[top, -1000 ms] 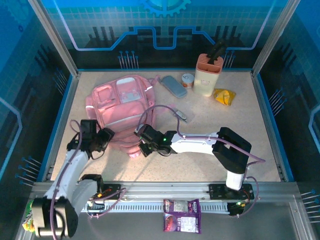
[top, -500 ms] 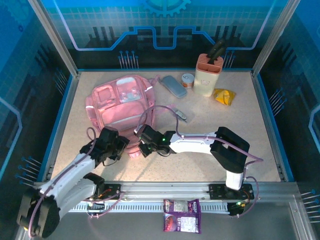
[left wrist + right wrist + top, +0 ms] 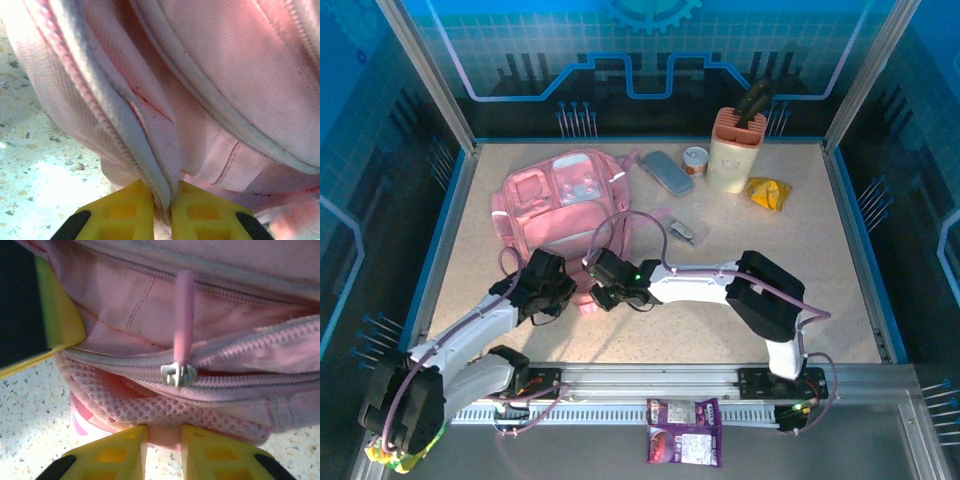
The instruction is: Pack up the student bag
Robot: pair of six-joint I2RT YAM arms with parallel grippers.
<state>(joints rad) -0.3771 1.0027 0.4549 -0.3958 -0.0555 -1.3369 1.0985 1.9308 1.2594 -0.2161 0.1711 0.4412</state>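
The large soft pink fabric backpack takes up the far-left part of the counter. The left hand and right hand crowd side by side at its near edge. Along the far edge stand a grey oblong case, a small round tin, a cream-and-pink holder and a yellow packet. The near-right corner and right edge are open.

Left arm and right arm: white link shells, black joint housings, external purple cable. Green indicator light near frame centre. Fingers: yellow, moulded rectangular recesses, black bases.
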